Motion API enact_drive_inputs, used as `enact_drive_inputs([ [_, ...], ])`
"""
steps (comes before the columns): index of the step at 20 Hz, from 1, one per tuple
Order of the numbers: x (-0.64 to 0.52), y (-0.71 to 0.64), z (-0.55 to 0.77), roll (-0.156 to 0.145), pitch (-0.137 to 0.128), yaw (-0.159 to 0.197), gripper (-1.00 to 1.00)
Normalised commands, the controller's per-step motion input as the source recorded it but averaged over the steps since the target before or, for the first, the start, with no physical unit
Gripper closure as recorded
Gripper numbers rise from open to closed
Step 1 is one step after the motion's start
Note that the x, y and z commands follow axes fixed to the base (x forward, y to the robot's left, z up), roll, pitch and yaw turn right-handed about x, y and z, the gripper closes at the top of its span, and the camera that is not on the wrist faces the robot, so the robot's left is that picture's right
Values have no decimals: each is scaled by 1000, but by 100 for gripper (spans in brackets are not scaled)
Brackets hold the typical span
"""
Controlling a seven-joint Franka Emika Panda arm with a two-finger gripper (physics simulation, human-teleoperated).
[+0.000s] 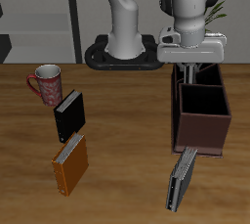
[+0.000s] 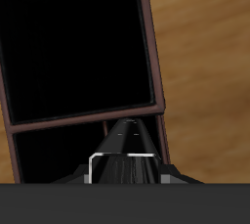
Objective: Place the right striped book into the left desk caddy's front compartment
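i have the gripper hanging over the far end of the left desk caddy; whether the jaws are open or closed i can't tell. in the wrist view the caddy's dark compartment gapes below me. i can't pick out the right striped book for sure. a thin grey book leans at the caddy's near end.

Exterior view from the front and above, facing the robot's base across the wooden surface, fairly far, wrist view looking straight down from the gripper, very close, both sharing the left desk caddy and adjacent surface.
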Motion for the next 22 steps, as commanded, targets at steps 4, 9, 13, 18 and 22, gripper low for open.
enact_drive_inputs([
  [4, 102, 59, -133, 7, 25, 17, 100],
  [9, 92, -59, -120, -13, 26, -6, 100],
  [13, 30, 2, -130, 5, 17, 5, 100],
  [18, -24, -29, -92, 1, 47, -11, -100],
  [22, -62, -49, 37, -10, 1, -8, -100],
])
